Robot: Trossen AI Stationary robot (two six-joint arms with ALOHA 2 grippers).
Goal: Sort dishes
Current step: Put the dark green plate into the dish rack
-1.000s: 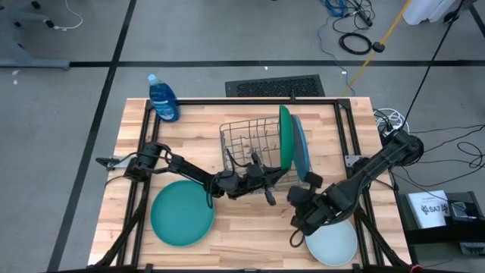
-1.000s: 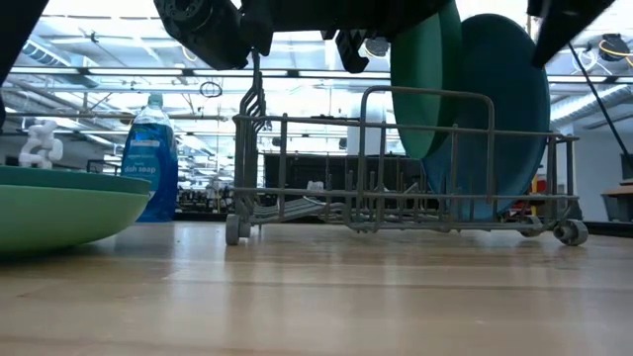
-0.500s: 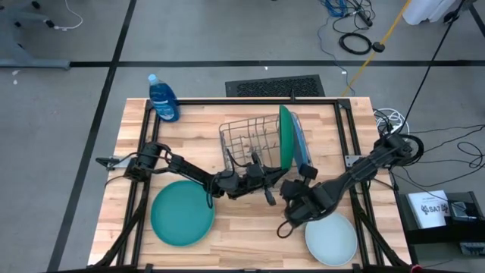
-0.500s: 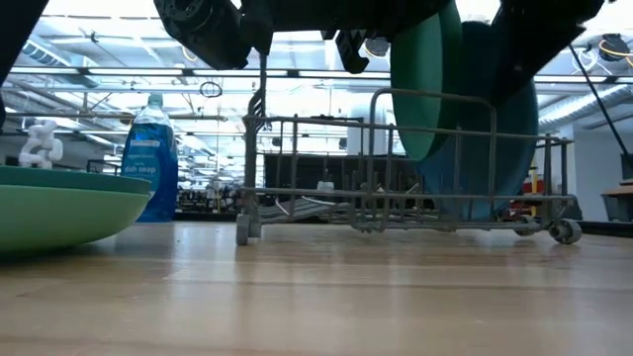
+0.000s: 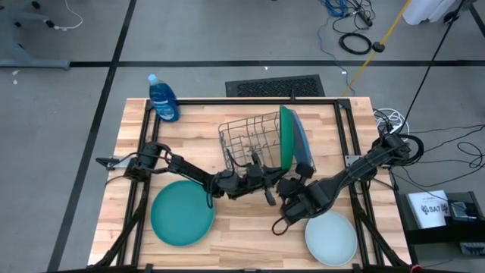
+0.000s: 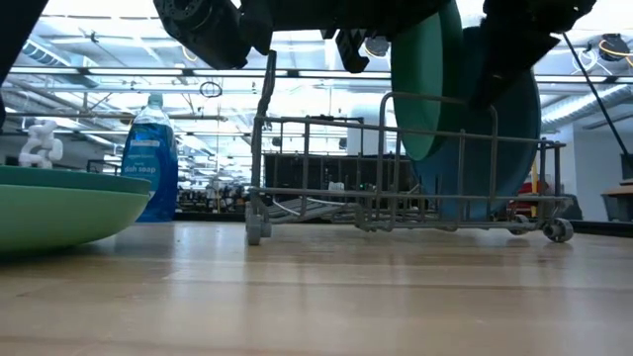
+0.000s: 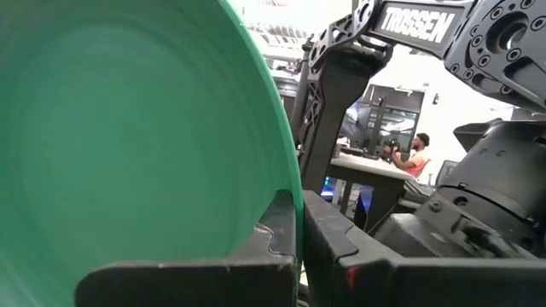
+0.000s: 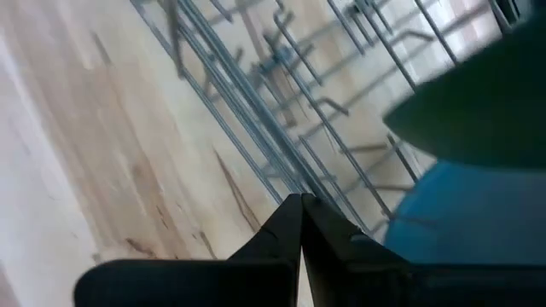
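Observation:
A dark green plate (image 5: 285, 138) is held on edge above the grey wire rack (image 5: 248, 144), with a bright blue plate (image 5: 301, 145) upright just behind it on the right. My left gripper (image 7: 299, 223) reaches in from the table's left and is shut on the green plate. My right gripper (image 8: 300, 205) is shut and hovers low at the rack's near right corner (image 5: 288, 196). A teal plate (image 5: 182, 213) lies flat at the near left and a pale mint plate (image 5: 331, 237) at the near right. The other dishes are out of view. My left gripper pinches the dark green plate's rim (image 7: 288, 183) between its two fingers, at the plate's near edge, coming roughly level from the table's left. The plate stays upright with its lower edge above the rack. My right gripper's shut fingertips point at the rack's wires (image 8: 256, 145); I cannot tell whether they touch.
A blue soap bottle (image 5: 163, 98) stands at the far left corner. The rack rests on small wheels (image 6: 255, 235). Bare wood shows between the teal plate and the mint plate along the near edge. A person is in the room beyond the table.
My right gripper has moved from above the mint plate toward the table's left and far side, up to the rack's near right corner. The rack has turned slightly on the table, its left end swinging, with the blue plate staying upright in it.

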